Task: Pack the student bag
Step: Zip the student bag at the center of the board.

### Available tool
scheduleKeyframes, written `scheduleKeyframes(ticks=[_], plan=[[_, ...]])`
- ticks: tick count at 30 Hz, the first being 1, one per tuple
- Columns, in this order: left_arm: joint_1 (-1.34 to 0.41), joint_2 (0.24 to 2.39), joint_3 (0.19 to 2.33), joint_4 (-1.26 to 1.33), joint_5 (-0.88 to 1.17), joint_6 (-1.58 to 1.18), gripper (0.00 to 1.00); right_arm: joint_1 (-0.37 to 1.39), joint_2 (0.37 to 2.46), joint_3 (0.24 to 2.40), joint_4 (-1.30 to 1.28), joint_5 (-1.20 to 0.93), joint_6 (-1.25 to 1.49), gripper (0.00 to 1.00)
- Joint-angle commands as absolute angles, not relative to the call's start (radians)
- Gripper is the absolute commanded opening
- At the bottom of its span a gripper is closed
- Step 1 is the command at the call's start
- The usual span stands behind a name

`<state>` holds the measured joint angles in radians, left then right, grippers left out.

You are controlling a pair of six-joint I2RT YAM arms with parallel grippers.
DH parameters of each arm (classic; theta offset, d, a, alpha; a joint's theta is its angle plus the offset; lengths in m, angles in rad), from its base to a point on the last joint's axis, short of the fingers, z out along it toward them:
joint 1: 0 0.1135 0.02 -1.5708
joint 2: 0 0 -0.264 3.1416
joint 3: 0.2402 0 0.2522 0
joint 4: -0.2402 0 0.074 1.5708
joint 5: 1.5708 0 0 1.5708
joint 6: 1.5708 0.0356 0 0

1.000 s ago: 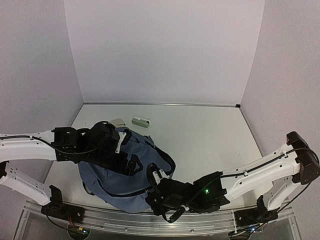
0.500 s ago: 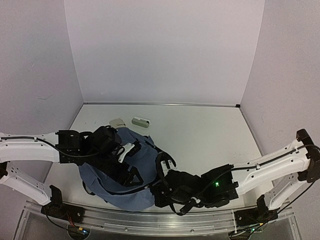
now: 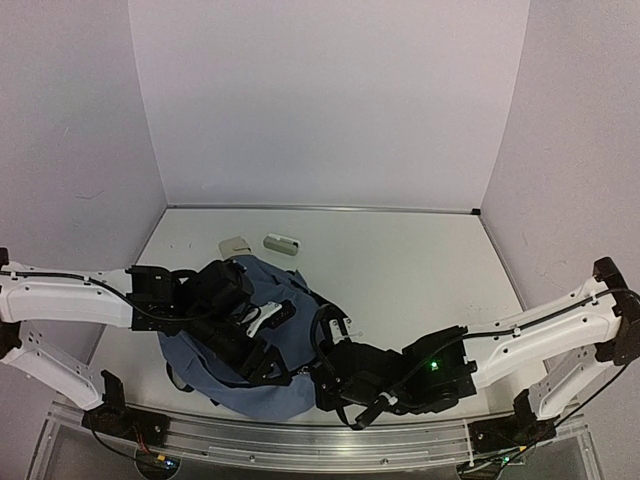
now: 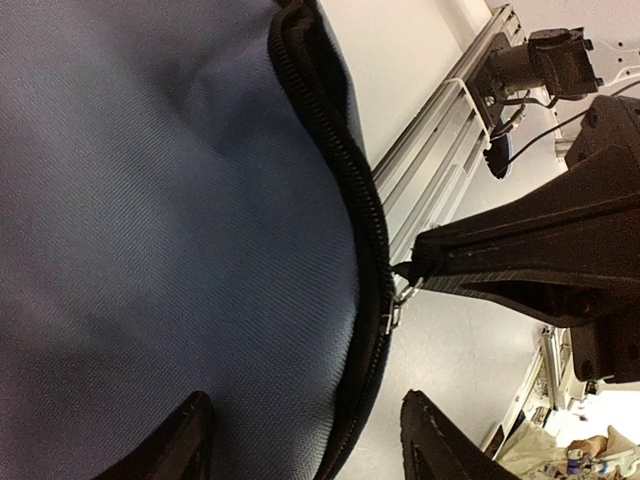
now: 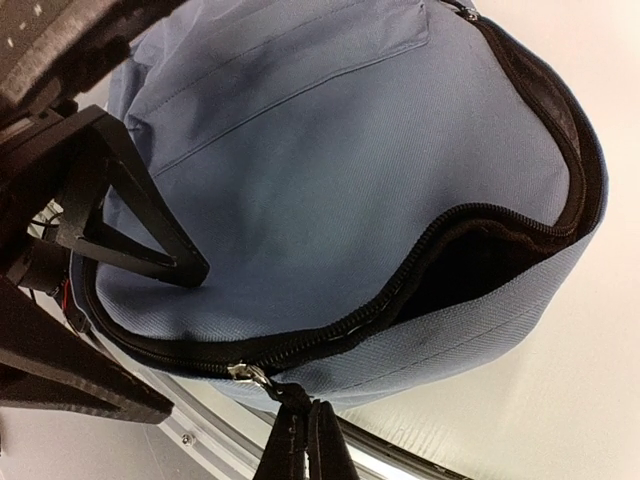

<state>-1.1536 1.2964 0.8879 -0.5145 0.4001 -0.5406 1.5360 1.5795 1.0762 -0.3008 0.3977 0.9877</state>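
Note:
The student bag [image 3: 215, 345] is a dusty-blue backpack lying flat at the near left of the table. In the right wrist view its main zip [image 5: 400, 290] gapes open on the right, showing a dark inside [image 5: 480, 270]. My right gripper [image 5: 305, 420] is shut on the black zip pull just by the slider [image 5: 243, 372], at the bag's near edge [image 3: 318, 375]. My left gripper [image 4: 310, 445] is open, its fingers [image 4: 185, 440] straddling the bag's zip edge, over the bag's near part [image 3: 265, 348]. The bag's fabric [image 4: 150, 220] fills the left side of the left wrist view.
A small beige item [image 3: 235, 243] and a white item with a green end [image 3: 282, 243] lie on the table behind the bag. A metal rail [image 3: 300, 452] runs along the near edge. Grey walls close the table on three sides.
My left arm has reached farther right and nearer across the bag. My right gripper has shifted slightly right, still holding the zip pull. The bag's near edge has been drawn slightly right.

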Motion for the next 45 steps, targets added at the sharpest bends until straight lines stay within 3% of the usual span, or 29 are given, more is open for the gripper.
scheduleKeyframes(ticks=[1,6,11,45], plan=[[-1.162,1.304,0.902,-0.452,0.428,-0.534,0.51,1.528,1.536,1.112,-0.343,0.471,1.012,0.0],[-1.163,1.312,0.902,-0.44,0.441,-0.538,0.18,1.526,1.531,1.11,-0.354,0.484,1.023,0.0],[-1.165,1.318,0.889,-0.417,0.468,-0.559,0.01,1.51,1.518,1.105,-0.376,0.499,1.047,0.0],[-1.219,1.383,0.868,-0.507,0.522,-0.597,0.0,1.201,1.417,1.004,-0.532,0.604,0.948,0.0]])
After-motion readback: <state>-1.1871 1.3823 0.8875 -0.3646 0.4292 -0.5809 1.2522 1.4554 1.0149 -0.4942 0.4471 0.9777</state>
